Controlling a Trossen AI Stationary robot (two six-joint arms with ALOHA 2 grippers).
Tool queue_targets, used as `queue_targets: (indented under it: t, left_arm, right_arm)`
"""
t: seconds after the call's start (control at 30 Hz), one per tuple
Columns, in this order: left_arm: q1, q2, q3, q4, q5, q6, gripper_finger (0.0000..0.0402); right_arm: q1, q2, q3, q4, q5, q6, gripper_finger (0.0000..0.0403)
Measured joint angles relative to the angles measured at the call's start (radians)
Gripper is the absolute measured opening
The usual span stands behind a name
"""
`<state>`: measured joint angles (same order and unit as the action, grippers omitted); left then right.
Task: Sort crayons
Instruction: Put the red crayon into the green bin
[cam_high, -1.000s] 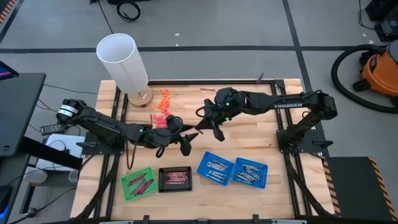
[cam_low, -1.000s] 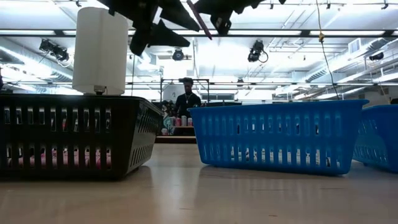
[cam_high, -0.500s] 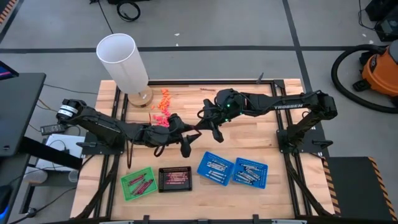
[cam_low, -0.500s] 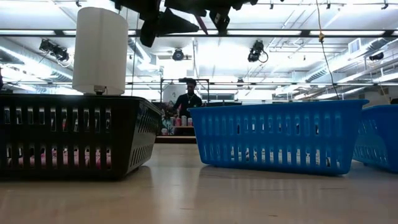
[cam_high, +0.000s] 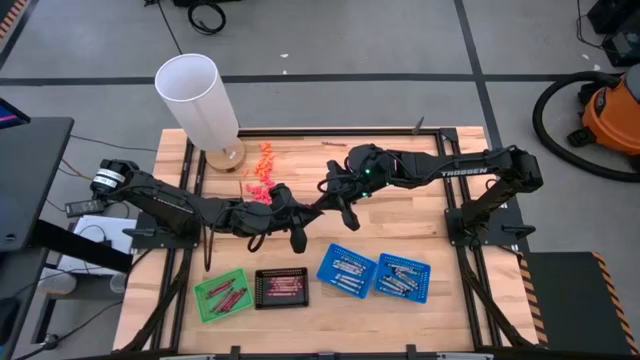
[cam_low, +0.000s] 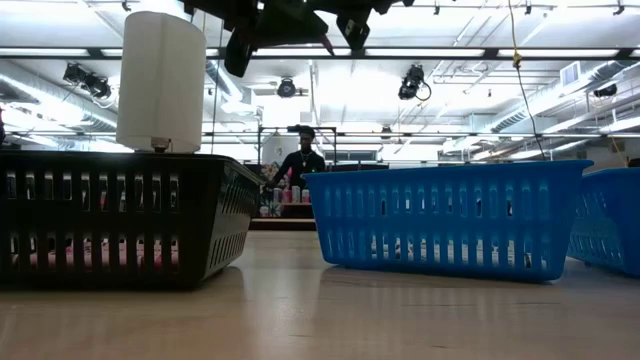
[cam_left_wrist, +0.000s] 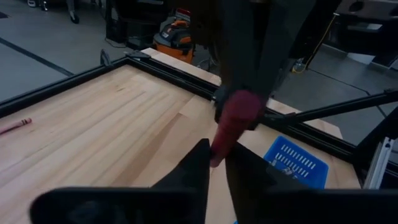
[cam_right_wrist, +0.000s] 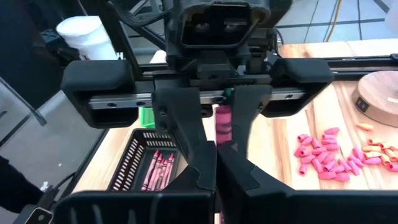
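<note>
Handover point: we see the left gripper and the right gripper meeting above the middle of the table, fingertip to fingertip, with one magenta crayon between them.

Crayon axis: we judge its long axis runs along the line joining the two grippers; in the left wrist view the crayon points straight at the left fingertips, one end in each gripper.

Right gripper: its fingers are nearly closed on the far end of the crayon, as the left wrist view shows.

Left gripper: its fingers are narrowed round the near end; whether they press it or only flank it we cannot tell.

Nearer arm: both are at the crayon, so neither has to reach.

Other crayons: red ones lie in the green basket and the black basket, pale ones in the two blue baskets at the near side; one loose crayon lies on the table far off.

Change: a second ago the grippers stood apart with a gap between them; the left one has since moved up to the right.

Next move, our judgement: one gripper must let go.
</note>
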<state>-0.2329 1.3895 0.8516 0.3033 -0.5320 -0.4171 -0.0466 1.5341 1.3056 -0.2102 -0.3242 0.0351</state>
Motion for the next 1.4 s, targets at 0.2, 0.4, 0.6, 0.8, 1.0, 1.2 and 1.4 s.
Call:
queue_targets:
  t: [0.2,0.4,0.6,0.8,1.0,1.2,1.4]
  left_arm:
    - [0.0,0.0,0.0,-0.001,0.016,0.0,0.0028]
    - [0.0,-0.001,0.0,-0.002,0.021,0.0,0.0037]
    - [0.0,-0.023,0.0,-0.016,0.063,0.0,0.0039]
    - [0.0,-0.126,0.001,-0.268,0.121,-0.027,0.004]
    - [0.0,-0.276,0.0,-0.69,0.3,-0.257,0.004]
    - [-0.025,-0.339,0.0,-0.965,0.51,-0.545,0.004]
    - [-0.109,-0.337,0.0,-1.034,0.566,-0.691,0.0041]
  right_arm:
    - [-0.009,-0.014,0.0,-0.03,0.009,0.025,0.0039]
    - [-0.016,-0.064,0.0,-0.071,0.013,0.01,0.0079]
    - [-0.034,-0.094,0.0,-0.166,0.02,0.014,0.0093]
    - [-0.069,-0.125,0.0,-0.397,0.126,0.007,0.0091]
    - [-0.109,-0.132,0.0,-0.682,0.301,0.002,0.0091]
    - [-0.169,-0.133,-0.055,-0.745,0.307,0.001,0.0091]
    - [-0.193,-0.129,-0.181,-0.617,0.292,0.095,0.0091]
